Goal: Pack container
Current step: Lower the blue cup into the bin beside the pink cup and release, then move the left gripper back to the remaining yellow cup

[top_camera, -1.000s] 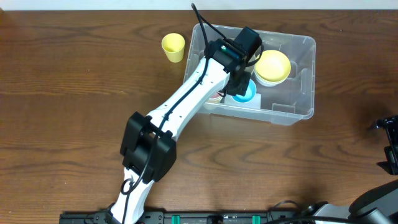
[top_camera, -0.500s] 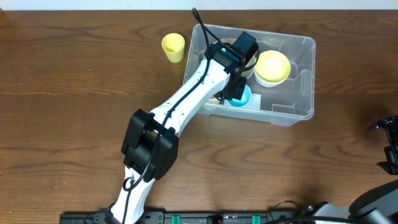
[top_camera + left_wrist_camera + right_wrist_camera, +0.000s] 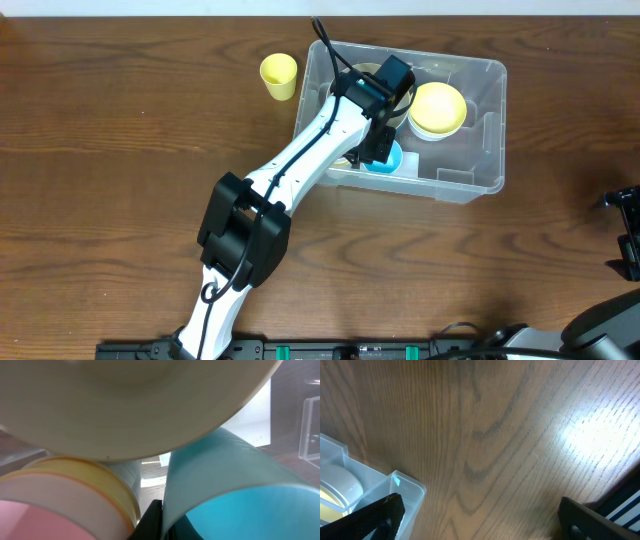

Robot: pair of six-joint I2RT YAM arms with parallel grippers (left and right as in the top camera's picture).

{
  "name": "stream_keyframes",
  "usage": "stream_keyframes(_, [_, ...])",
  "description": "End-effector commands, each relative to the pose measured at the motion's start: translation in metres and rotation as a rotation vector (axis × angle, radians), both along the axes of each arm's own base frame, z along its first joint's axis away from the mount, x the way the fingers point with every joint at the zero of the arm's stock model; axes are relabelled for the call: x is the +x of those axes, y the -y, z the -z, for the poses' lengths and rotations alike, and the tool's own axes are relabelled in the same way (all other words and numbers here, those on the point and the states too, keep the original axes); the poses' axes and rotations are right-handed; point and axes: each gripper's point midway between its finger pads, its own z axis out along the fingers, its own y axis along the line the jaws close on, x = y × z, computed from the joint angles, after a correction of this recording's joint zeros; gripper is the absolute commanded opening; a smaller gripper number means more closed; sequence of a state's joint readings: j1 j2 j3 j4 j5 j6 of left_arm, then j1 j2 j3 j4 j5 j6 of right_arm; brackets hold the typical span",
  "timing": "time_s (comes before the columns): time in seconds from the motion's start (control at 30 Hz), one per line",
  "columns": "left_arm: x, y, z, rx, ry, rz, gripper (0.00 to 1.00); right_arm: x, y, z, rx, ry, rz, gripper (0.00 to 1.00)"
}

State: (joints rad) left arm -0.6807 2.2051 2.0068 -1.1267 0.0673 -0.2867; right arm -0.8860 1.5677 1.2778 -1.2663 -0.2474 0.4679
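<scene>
Brown wood-grain table (image 3: 100, 200), evenly lit, seen from above. Farthest left, yellow cup (image 3: 278, 75) upright on the wood just beside the container's left wall — not yet packed, by appearance next in line. Left arm (image 3: 300, 165) slanting up from the near edge and over the near-left rim, left gripper (image 3: 378, 148) lowered inside. Wrist view crowded: pink cup (image 3: 60, 510) with a yellow band at left, blue cup (image 3: 240, 490) at right, pale bowl (image 3: 125, 405) filling the top, one dark finger (image 3: 152, 520) against the blue cup's outer wall. Second finger hidden; gripper still clamped on that wall, not yet let go. Likely purpose of the low pose: seating the blue cup close beside its neighbours to save floor space. Container (image 3: 490, 150) at upper centre-right of the table, walls clear. Yellow bowl (image 3: 438, 108) in its far-right part, apart from the near wall — room to spare there. Far right, right gripper (image 3: 480, 510) off to the side above the wood, fingers spread, nothing between them, one container corner in its view; presumably held clear of the working arm.
</scene>
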Motion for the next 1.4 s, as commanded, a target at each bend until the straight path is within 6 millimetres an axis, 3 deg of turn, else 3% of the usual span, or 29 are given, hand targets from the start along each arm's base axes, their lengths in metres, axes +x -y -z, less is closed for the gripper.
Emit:
stream_keyframes(0.0, [0.001,-0.003,0.01,0.022,-0.008,0.012,0.08,0.0,0.0,-0.005,-0.008,0.012,0.018,0.99])
stream_keyframes(0.47, [0.006,0.001,0.009,0.003,0.012,0.012,0.09,0.0,0.0,-0.005,-0.008,0.012,0.018,0.99])
stream_keyframes(0.7, [-0.007,0.012,0.017,-0.032,-0.053,-0.005,0.08,0.0,0.0,-0.005,-0.008,0.012,0.018,0.99])
stream_keyframes(1.13, [-0.007,0.013,0.018,-0.032,-0.052,-0.004,0.14,0.0,0.0,-0.005,-0.008,0.012,0.018,0.99])
stream_keyframes(1.37, [-0.004,0.015,0.017,-0.04,-0.043,-0.003,0.27,0.0,0.0,-0.005,-0.008,0.012,0.018,0.99])
